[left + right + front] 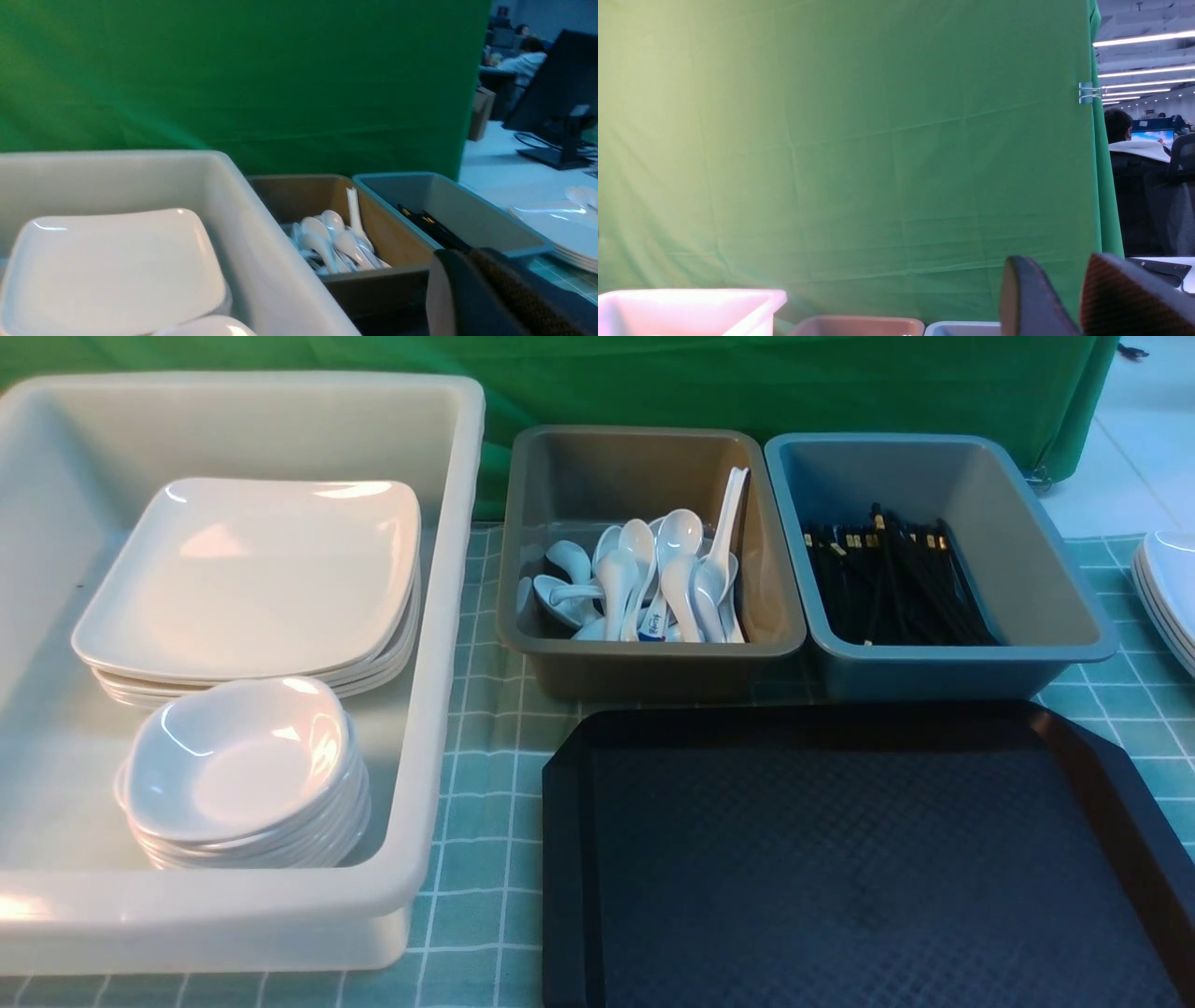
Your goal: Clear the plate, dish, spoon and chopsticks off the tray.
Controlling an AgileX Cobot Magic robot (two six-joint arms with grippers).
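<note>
The black tray (pixel 840 859) lies at the front right with nothing on it. A large square white plate (pixel 252 574) tops a stack in the white tub (pixel 448 616), and a small deep dish (pixel 238 761) tops a second stack in front of it. White spoons (pixel 653 579) lie heaped in the grey tub (pixel 644 658). Black chopsticks (pixel 892 579) lie in the blue-grey tub (pixel 952 658). Neither arm shows in the front view. My left gripper (pixel 460 256) is shut and empty, high above the table. My right gripper (pixel 1052 263) is open with nothing between its fingers.
Three tubs stand in a row behind and to the left of the tray on a green checked cloth. More white plates (pixel 1167 588) are stacked at the table's right edge. A green curtain (pixel 747 383) hangs behind the tubs.
</note>
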